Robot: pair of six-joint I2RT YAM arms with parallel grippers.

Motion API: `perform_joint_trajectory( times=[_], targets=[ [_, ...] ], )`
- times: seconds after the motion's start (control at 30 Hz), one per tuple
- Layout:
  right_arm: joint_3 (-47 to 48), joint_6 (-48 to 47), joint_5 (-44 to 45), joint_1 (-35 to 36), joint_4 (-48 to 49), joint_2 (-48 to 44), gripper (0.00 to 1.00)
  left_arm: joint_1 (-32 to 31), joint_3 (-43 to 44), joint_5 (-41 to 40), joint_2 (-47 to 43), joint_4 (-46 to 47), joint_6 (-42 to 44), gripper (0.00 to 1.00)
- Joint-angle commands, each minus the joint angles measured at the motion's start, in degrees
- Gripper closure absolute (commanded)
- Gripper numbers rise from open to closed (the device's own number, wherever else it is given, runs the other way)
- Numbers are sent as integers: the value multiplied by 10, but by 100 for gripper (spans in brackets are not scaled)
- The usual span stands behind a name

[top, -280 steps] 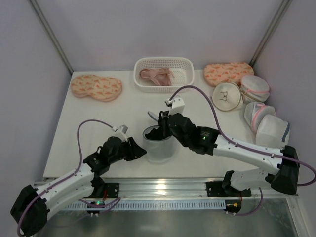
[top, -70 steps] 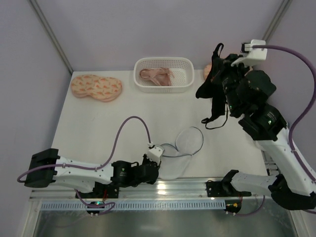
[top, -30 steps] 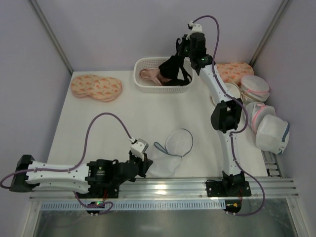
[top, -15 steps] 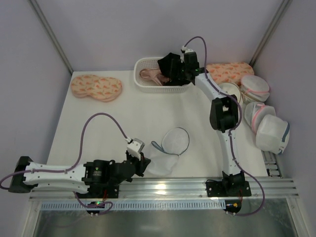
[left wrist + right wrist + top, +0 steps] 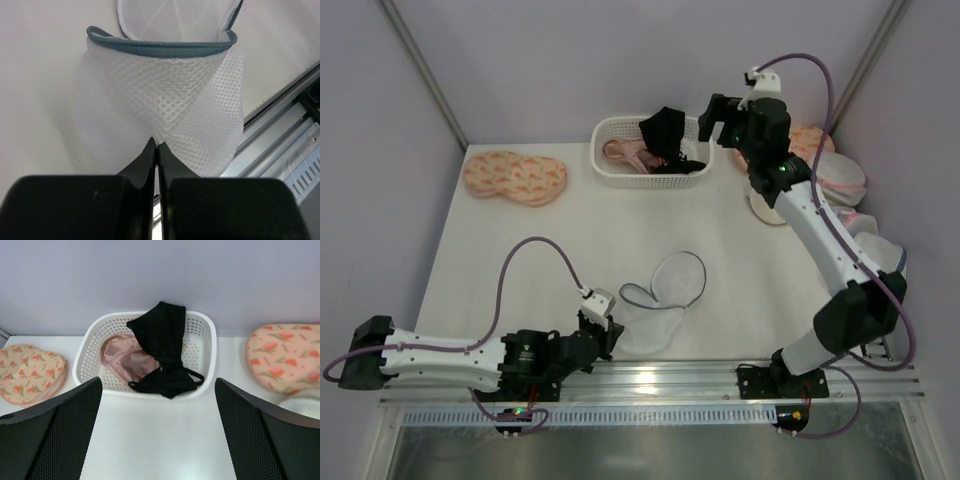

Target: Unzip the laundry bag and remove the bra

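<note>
- the laundry bag (image 5: 655, 300) lies near the front edge of the table (image 5: 570, 230), and its zip (image 5: 160, 44) is undone all round, so the round lid flap sits thrown back beside the mouth.
- through the mesh i see nothing dark inside, so i judge the bag empty.
- my left gripper (image 5: 156, 145) is clenched on a fold of the bag's white mesh at its near side, and the fabric gathers to a point right at the fingertips.
- the bra (image 5: 162, 347), black with thin straps, is in the white basket (image 5: 210, 355) at the back of the table, well apart from the bag.
- it lies partly on a pale pink bra (image 5: 125, 357), with one cup propped up against the basket's far wall.
- my right gripper (image 5: 157, 390) hangs above the table just in front of the basket, its jaws spread wide with nothing between them and clear of the black fabric.
- i read both parts of the job, unzipping and removal, as done, so this is the tail end of the drop-off.
- next i'd draw the right arm back without snagging a strap, then loosen the left fingers from the mesh and pull that arm home.
</note>
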Motion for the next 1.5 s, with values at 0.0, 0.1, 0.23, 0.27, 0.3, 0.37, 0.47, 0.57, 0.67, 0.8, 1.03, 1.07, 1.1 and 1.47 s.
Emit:
perform_joint_trajectory(
  times=[0.0, 0.1, 0.23, 0.27, 0.3, 0.37, 0.47, 0.57, 0.67, 0.8, 1.03, 1.07, 1.1, 1.47],
  targets=[
    [-134, -4, 92, 20, 2, -95, 4, 0, -41, -19, 18, 127, 27, 100],
    [-249, 18, 129, 50, -22, -193, 4, 1, -54, -33, 58, 198, 33, 100],
    [-376, 103, 171, 111, -66, -306, 5, 2, -48, -49, 130, 256, 53, 100],
    [-418, 118, 180, 143, -81, -325, 6, 3, -45, -52, 156, 270, 63, 100],
    [-435, 133, 179, 157, -88, -354, 7, 3, -42, -55, 168, 278, 67, 100],
    [-481, 172, 182, 197, -113, -377, 9, 5, -41, -53, 190, 300, 77, 100],
    [-538, 215, 186, 223, -123, -412, 10, 9, -44, -48, 198, 327, 83, 100],
    [-585, 241, 188, 227, -117, -424, 10, 11, -45, -49, 197, 333, 89, 100],
    [-615, 254, 192, 227, -99, -412, 10, 11, -50, -45, 182, 324, 88, 100],
    [-640, 273, 198, 227, -49, -385, 9, 11, -63, -47, 155, 311, 84, 100],
    [-697, 283, 140, 223, 163, -347, 41, 11, -80, -48, 126, 305, 81, 100],
    [-712, 284, 135, 221, 186, -343, 64, 11, -81, -48, 125, 306, 83, 100],
    [-718, 283, 134, 221, 203, -335, 73, 11, -81, -50, 124, 306, 83, 100],
    [-742, 140, -27, 221, 294, -460, 96, 45, -70, -14, 132, 344, 121, 100]
  ],
)
